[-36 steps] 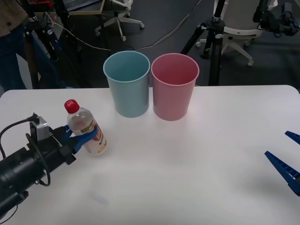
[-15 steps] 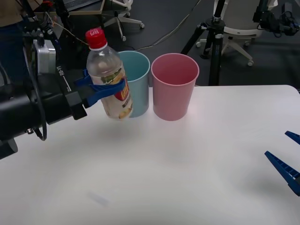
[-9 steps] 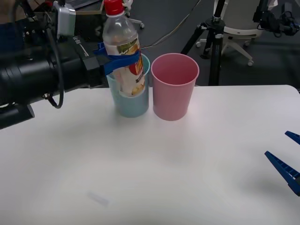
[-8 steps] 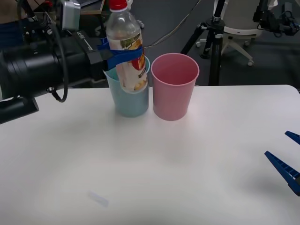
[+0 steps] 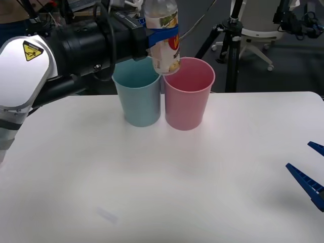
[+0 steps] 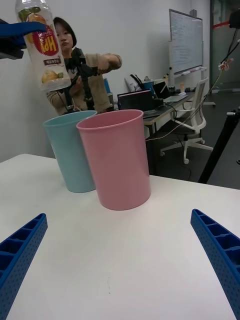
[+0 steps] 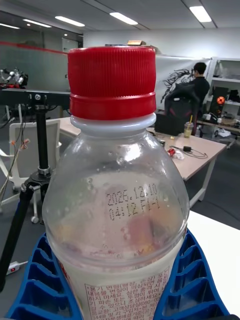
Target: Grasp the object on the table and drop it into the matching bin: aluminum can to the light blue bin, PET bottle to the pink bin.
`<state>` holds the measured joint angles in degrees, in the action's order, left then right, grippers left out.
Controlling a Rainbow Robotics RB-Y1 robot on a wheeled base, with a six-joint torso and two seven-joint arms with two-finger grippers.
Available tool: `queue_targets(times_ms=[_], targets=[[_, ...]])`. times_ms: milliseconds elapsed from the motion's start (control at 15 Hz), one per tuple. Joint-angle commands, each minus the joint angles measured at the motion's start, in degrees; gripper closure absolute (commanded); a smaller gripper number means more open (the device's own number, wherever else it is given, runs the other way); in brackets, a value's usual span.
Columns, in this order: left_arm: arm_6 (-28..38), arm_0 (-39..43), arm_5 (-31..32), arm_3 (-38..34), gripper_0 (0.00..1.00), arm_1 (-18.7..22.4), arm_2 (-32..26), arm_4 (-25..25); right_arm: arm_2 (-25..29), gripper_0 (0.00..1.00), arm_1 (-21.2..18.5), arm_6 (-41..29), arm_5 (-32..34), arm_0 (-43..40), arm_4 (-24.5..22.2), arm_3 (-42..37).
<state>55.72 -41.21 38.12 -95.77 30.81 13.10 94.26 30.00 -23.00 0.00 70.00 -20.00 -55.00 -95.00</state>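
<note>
Overhead, left pincer [image 5: 163, 34] clamps the PET bottle [image 5: 163, 43] near pink bin [image 5: 188, 96].

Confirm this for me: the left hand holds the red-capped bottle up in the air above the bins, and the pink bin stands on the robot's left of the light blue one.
Not quite. The left hand does hold the bottle above the bins, but the pink bin stands on the robot's right of the light blue bin, as the front view shows.
</note>
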Motion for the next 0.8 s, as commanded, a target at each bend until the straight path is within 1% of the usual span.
queue_targets(times_ms=[67,267,533,667,800], targets=[[0.1,-2.4,0.0,4.5,0.95,-4.6,-0.1,4.5,0.0,0.0,0.0,0.0,0.0,0.0,0.0,0.0],[0.1,-5.1,0.0,9.6,0.95,-9.0,0.0,7.3,0.0,0.0,0.0,0.0,0.0,0.0,0.0,0.0],[1.5,-6.0,-0.9,12.6,0.95,-15.0,-0.1,15.2,0.0,0.0,0.0,0.0,0.0,0.0,0.0,0.0],[2.1,-6.0,-0.9,13.4,0.95,-16.3,-0.1,16.7,0.0,0.0,0.0,0.0,0.0,0.0,0.0,0.0],[2.3,-6.4,-2.4,15.2,0.95,-17.8,0.0,18.7,0.0,0.0,0.0,0.0,0.0,0.0,0.0,0.0]])
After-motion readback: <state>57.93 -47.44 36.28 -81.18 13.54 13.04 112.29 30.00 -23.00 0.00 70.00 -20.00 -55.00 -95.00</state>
